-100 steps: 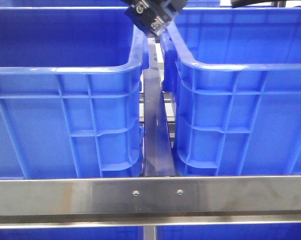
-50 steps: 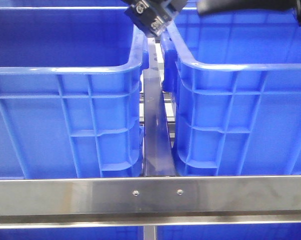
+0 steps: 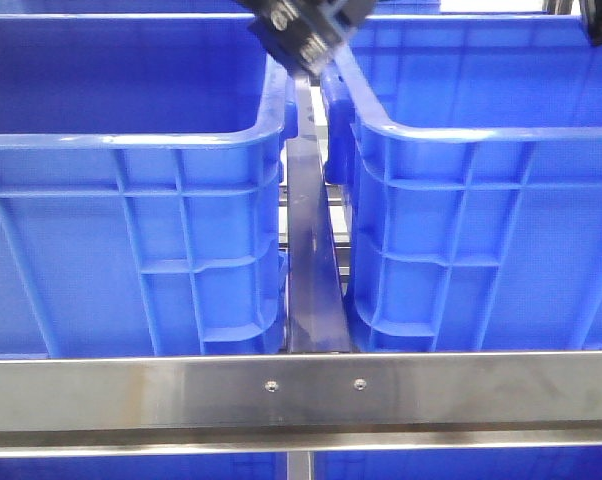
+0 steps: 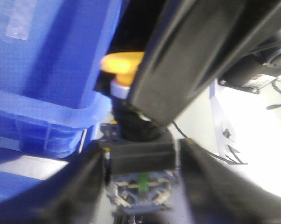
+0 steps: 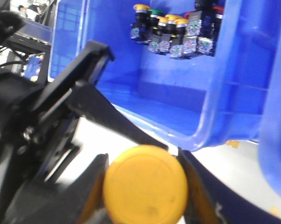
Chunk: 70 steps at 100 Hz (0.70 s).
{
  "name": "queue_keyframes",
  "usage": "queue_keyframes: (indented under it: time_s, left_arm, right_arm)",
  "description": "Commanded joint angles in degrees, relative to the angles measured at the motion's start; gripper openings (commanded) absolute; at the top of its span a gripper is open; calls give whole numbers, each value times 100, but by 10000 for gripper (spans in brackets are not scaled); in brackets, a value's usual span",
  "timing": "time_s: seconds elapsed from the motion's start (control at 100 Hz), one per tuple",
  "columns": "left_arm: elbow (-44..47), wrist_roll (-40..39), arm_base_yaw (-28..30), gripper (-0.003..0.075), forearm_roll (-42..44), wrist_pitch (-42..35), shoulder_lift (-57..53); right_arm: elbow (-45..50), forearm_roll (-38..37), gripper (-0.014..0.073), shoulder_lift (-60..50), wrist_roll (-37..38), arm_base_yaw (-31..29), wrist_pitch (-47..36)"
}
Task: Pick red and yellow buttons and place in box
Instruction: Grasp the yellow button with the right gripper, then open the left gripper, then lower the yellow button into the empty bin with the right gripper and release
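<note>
Left of the metal rail [image 3: 311, 270]: left crate [image 3: 131, 150], rim bare. Above the rail's far end, left gripper [image 4: 139, 184] clamped on a yellow-capped button [image 4: 122, 65] by its black body. Right of the rail: box [image 3: 481, 150]. Right gripper [image 5: 143, 186] closed around a yellow button [image 5: 145, 184] near a crate holding spare buttons [image 5: 178, 30] (one red-capped). Likely light, rigid, smooth-domed; better gripped by the squared body.

Yellow button [image 4: 122, 66] in left pincer [image 4: 141, 161] — beside box [image 4: 47, 70]

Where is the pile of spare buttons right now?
In the right wrist view, the button pile sits bunched against the inner wall of a blue crate, beyond the right pincer gripping a yellow button.
</note>
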Motion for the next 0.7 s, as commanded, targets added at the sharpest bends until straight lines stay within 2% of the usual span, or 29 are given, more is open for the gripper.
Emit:
queue_keyframes:
  time_s: [0.0, 0.07, 0.27, 0.47, 0.59, 0.69]
  left_arm:
    - [-185, -13, -45, 601, -397, -3, -246]
    - [-185, -63, -45, 656, -397, -3, -246]
    - [-185, -72, -45, 652, -397, 198, -246]
    - [-185, -72, 34, 652, -397, 211, -254]
    - [-185, -98, 152, 652, -397, 211, -254]
    - [-185, -107, 190, 652, -397, 237, -254]
  right_arm:
    - [-186, 289, 122, -98, -84, -13, -31]
    - [-186, 289, 122, -104, -84, -13, -31]
    - [-186, 289, 122, -130, -176, -284, 48]
    - [-239, 200, 122, -130, -358, -1368, 735]
    - [-561, -179, 122, -130, -467, -2127, 1116]
    - [-978, -864, 122, -91, -555, -2567, 934]
